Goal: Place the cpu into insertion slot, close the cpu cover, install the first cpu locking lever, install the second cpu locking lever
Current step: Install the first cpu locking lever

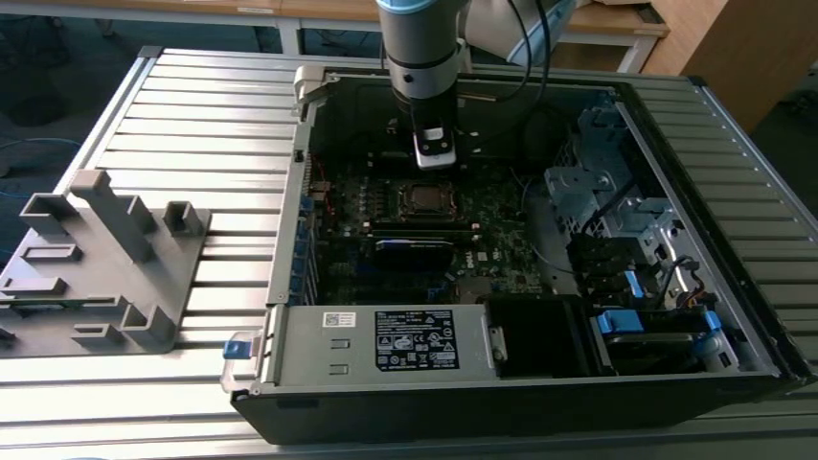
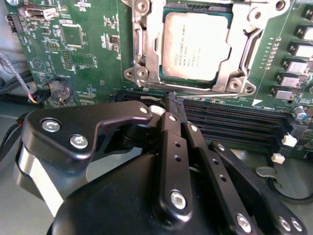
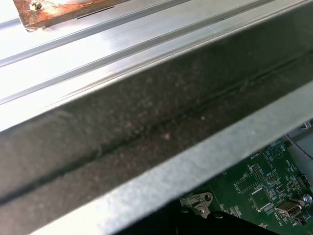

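Gripper (image 2: 172, 100) is hanging just above the motherboard, fingers pressed together at the tips and pinching nothing; in the second wrist view the tips are sitting over the long black memory slots (image 2: 234, 125), just beside the socket. In the exterior view the gripper (image 1: 435, 161) is hovering inside the open computer case (image 1: 275, 287), close to the socket's far edge.

The cpu (image 2: 195, 46) is lying flat in the insertion slot (image 1: 423, 197), silver face up. The cpu cover (image 2: 149, 49) is lying down around it, frame framing the chip on all visible sides. So placement is looking done and the cover is looking closed. The locking levers: thin metal runs are showing along the frame's sides, but I cannot tell whether either is latched. Judging from that, the lever steps are likely what is left.

Outward: green motherboard (image 2: 88, 44) with a round coin battery (image 2: 61, 89) well apart from the socket. In the first wrist view the case's metal wall (image 3: 146, 142) is crossing the frame.

The case is lying on its side on a ribbed aluminium table (image 1: 192, 105). A grey plastic fixture (image 1: 96, 259) is standing on the table at the exterior view's left. Wooden furniture (image 1: 715, 38) is showing behind.
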Motion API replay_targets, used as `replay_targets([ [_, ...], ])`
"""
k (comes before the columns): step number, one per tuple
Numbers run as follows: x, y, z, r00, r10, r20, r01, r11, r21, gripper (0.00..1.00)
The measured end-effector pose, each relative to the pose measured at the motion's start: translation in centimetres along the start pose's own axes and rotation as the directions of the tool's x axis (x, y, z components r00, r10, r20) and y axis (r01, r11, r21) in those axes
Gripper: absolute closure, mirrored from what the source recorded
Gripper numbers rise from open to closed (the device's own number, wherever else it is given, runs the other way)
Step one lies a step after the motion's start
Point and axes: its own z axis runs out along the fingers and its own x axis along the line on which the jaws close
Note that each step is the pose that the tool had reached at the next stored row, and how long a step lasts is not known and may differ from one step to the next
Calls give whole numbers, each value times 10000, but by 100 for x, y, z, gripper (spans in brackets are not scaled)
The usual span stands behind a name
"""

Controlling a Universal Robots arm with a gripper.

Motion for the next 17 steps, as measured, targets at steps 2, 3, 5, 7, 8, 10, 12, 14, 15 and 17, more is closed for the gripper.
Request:
replay_targets([
  [2,4,-1,-1,10000,0,-1,0,10000,1,89],
  [3,5,-1,-1,10000,-1,-2,1,10000,2,89],
  [5,10,-1,3,10000,0,-2,0,10000,-2,89],
  [7,10,-1,3,10000,1,-2,-1,10000,-1,89],
  [8,10,0,3,10000,1,-2,-1,10000,-1,89],
  [10,10,0,3,10000,0,-2,0,10000,-1,89],
  [12,11,0,3,10000,0,-3,0,10000,0,89],
  [14,12,0,6,10000,0,-2,0,10000,-2,89],
  [15,12,-1,9,10000,1,-1,-1,10000,-2,89],
  [17,12,-2,13,10000,2,-1,-2,10000,-1,89],
])
